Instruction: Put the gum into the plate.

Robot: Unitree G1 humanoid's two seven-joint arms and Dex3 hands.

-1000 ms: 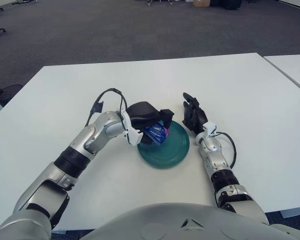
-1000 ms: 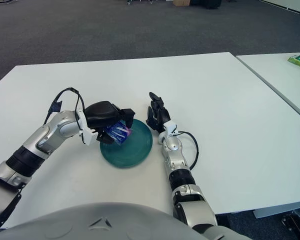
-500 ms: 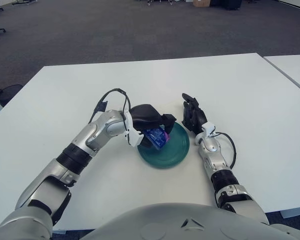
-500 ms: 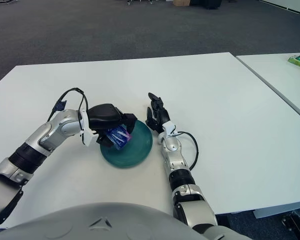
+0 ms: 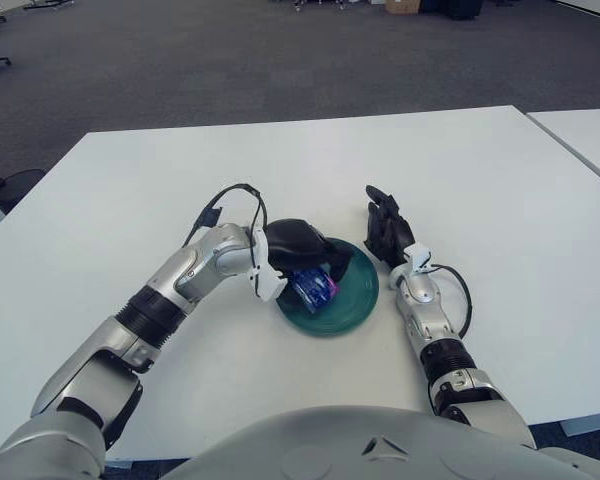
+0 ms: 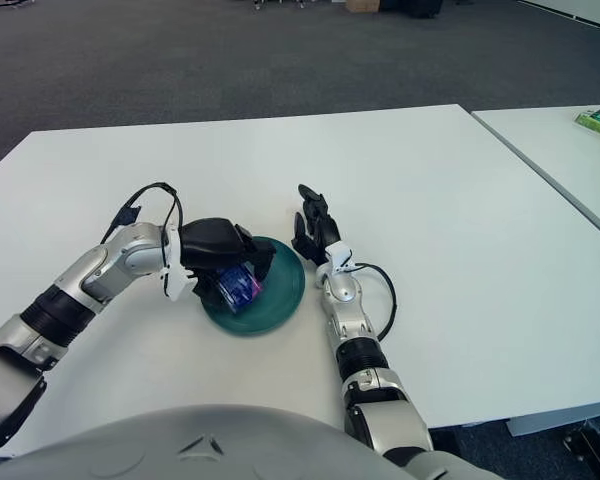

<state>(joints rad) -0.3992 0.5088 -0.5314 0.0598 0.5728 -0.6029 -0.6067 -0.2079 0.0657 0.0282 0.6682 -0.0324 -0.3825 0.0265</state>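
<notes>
Over the green plate, left robot hand gripping gum.

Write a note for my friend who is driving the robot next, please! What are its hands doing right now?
Left hand: over the green plate, fingers curled around the blue gum pack, which sits low over the plate's left half.
Right hand: idle on the white table, just right of the plate, holding nothing.
Done: gum picked up and brought to the plate.
Left: let go so the gum rests in the plate, then pull the left hand away. I cannot tell if the gum already touches the plate.
</notes>
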